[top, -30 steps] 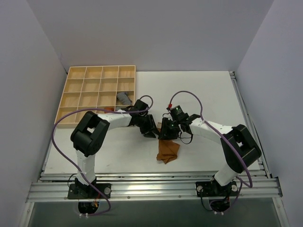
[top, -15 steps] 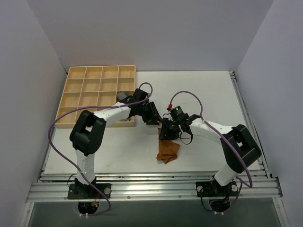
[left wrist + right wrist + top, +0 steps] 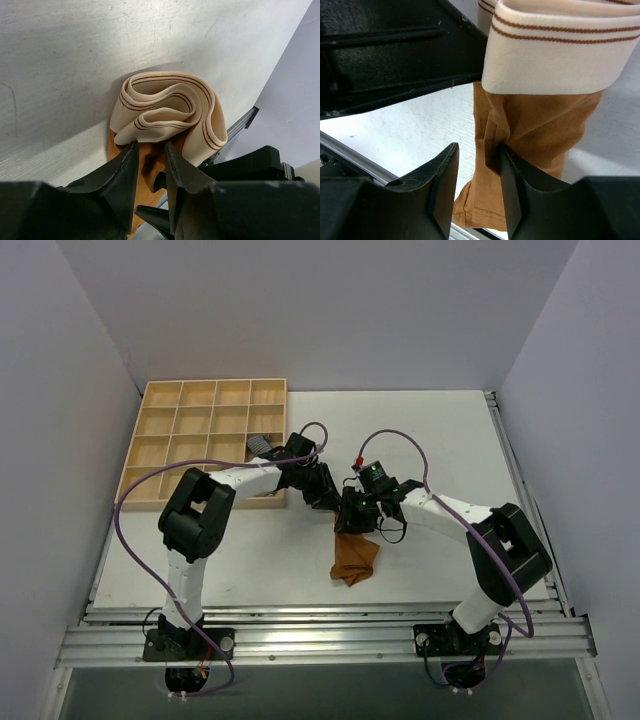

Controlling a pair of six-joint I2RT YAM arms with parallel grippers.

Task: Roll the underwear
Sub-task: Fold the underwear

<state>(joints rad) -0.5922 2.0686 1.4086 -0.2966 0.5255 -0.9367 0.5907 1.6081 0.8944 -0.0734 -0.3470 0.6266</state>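
The white worktop (image 3: 450, 440) carries a compartmented wooden tray (image 3: 165, 420) at its far left. Near the middle the underwear (image 3: 356, 558) is held up between both arms, brown cloth trailing toward the near edge. The right hand (image 3: 477, 150) is clamped on a brown fold just under the pale striped band (image 3: 165, 107). The left hand (image 3: 150, 150) straddles the same cloth, fingers narrowly apart, and I cannot tell whether it pinches.
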